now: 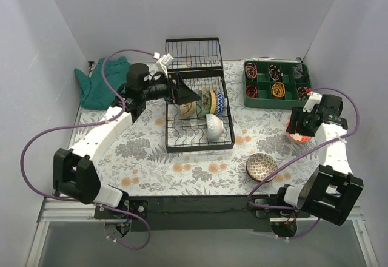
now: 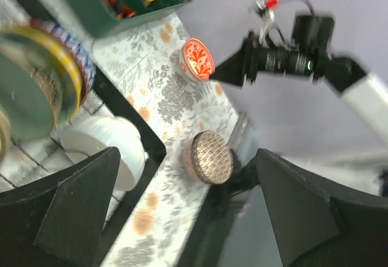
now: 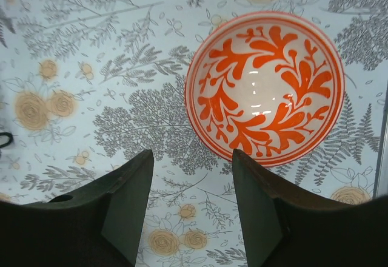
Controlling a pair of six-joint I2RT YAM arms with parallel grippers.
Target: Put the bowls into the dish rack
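The black wire dish rack (image 1: pixel 200 148) stands mid-table, its frame also in the left wrist view (image 2: pixel 130 121). Several bowls (image 1: pixel 207 102) stand on edge in it, with a white bowl (image 1: pixel 215 126) in front; the left wrist view shows the white bowl (image 2: pixel 106 145) and a pale green one (image 2: pixel 24 91). My left gripper (image 1: pixel 185 94) (image 2: pixel 188 155) is open and empty over the rack. A red-orange bowl (image 3: pixel 265 88) (image 1: pixel 297 137) sits on the table at the right. My right gripper (image 1: pixel 301 126) (image 3: pixel 193 158) hovers above it, open and empty. A dark brown patterned bowl (image 1: pixel 261 166) (image 2: pixel 212 158) sits near the front edge.
A green compartment tray (image 1: pixel 276 84) with small items stands at back right. A green cloth (image 1: pixel 97 85) lies at back left. The rack's hinged wire panel (image 1: pixel 193 51) stands up at the back. Walls close in on three sides.
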